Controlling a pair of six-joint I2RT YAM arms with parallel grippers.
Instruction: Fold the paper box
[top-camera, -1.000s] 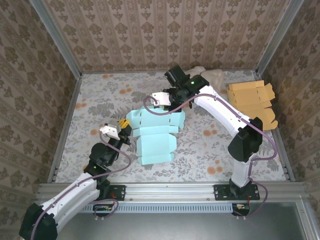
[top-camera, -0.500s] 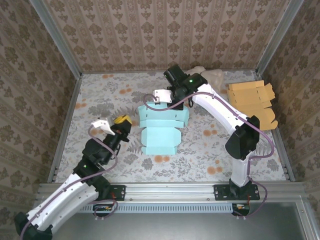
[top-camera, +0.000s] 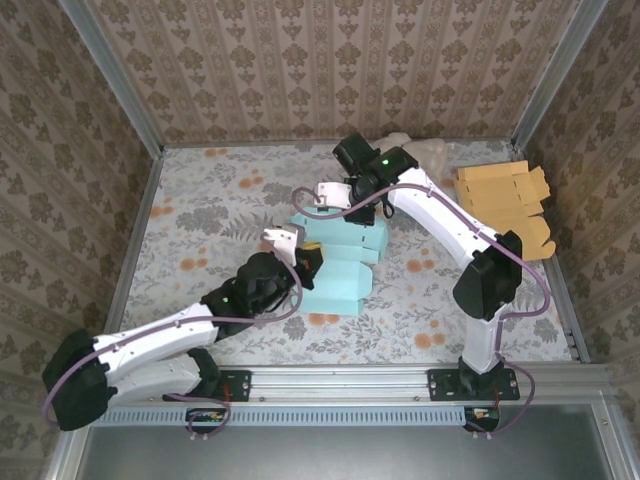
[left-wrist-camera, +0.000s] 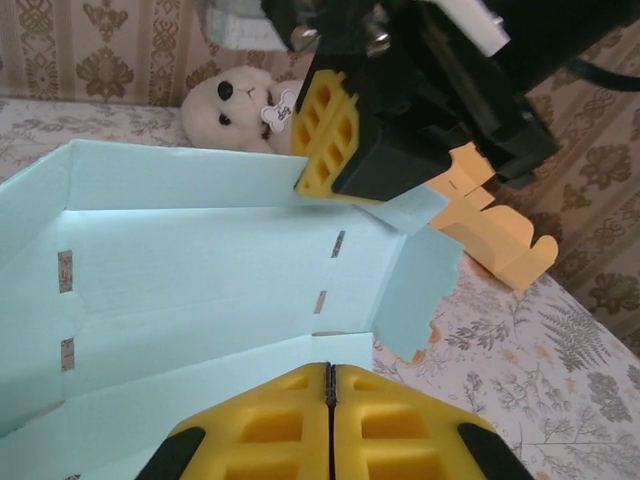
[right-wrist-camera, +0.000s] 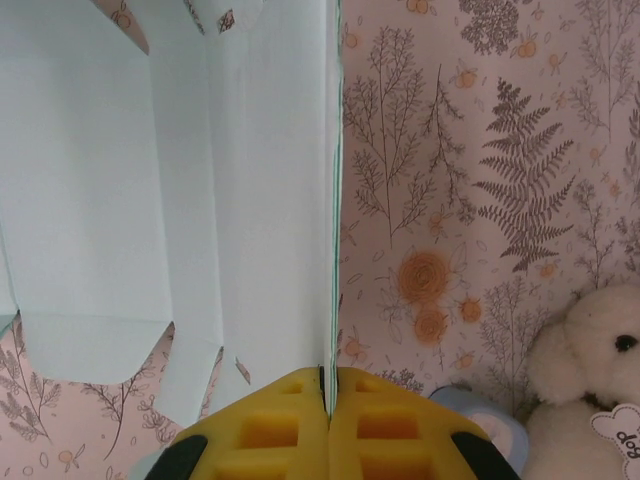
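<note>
Now only the right hand (right-wrist-camera: 328, 374) pinches the paper box (top-camera: 336, 285).

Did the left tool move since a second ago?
Yes. The left tool moved right, away from the left metal rail, and now reaches the blue paper box.

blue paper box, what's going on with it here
Two robot arms are folding a light blue paper box on the floral table. The right hand is shut on the edge of the box's far wall, holding it upright. The left hand is shut at the near panel but isn't pinching it. The box is only half formed. Orange cardboard and a plush toy lie at the far side.
</note>
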